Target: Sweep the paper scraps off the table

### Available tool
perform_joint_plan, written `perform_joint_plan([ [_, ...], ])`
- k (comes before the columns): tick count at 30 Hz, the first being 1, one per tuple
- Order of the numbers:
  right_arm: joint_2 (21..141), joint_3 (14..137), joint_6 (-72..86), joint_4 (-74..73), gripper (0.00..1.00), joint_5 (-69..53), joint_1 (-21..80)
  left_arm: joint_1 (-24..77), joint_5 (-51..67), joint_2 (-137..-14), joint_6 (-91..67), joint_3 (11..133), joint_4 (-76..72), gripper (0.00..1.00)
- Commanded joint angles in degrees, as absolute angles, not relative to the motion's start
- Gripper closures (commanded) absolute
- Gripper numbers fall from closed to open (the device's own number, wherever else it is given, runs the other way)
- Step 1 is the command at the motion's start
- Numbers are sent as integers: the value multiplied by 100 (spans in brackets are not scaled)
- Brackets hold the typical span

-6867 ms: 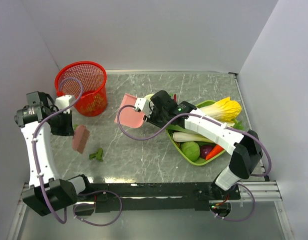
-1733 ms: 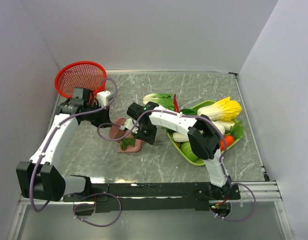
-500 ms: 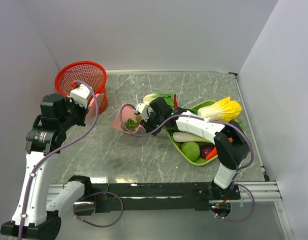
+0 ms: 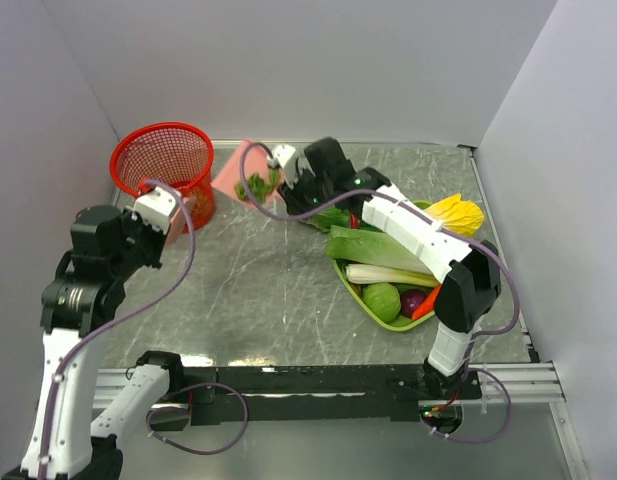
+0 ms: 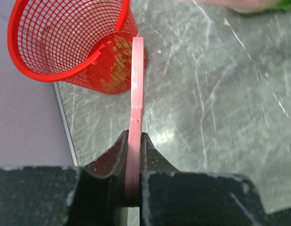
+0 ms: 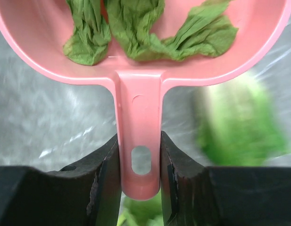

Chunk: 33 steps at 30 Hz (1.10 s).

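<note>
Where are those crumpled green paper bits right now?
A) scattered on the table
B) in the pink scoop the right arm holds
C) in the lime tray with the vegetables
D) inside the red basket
B: the right wrist view shows the paper scraps lying in the pink dustpan, its handle clamped by the right gripper.

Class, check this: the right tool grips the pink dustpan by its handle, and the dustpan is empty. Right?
No. The dustpan is not empty: the right wrist view shows green paper scraps lying in it. The right tool does grip its handle.
</note>
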<state>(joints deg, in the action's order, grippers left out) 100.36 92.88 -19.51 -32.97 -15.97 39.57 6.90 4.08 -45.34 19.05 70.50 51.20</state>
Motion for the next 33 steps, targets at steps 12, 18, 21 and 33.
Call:
perform_joint_plan([
  [12, 11802, 13102, -1679, -4359, 100, 156, 4008, 694, 1828, -4219, 4113, 6135, 7461, 99],
  [18, 12164, 13649, -1591, -4263, 100, 448, 4025, 694, 1907, -4350, 4070, 5845, 7436, 99],
  [21, 12322, 13877, -1661, -4184, 100, 588, 4087, 694, 2012, -4368, 3991, 5836, 7357, 99],
  [33, 13227, 14660, -2487, -2691, 100, 1503, 4298, 694, 2443, -4421, 3815, 6117, 7233, 99],
])
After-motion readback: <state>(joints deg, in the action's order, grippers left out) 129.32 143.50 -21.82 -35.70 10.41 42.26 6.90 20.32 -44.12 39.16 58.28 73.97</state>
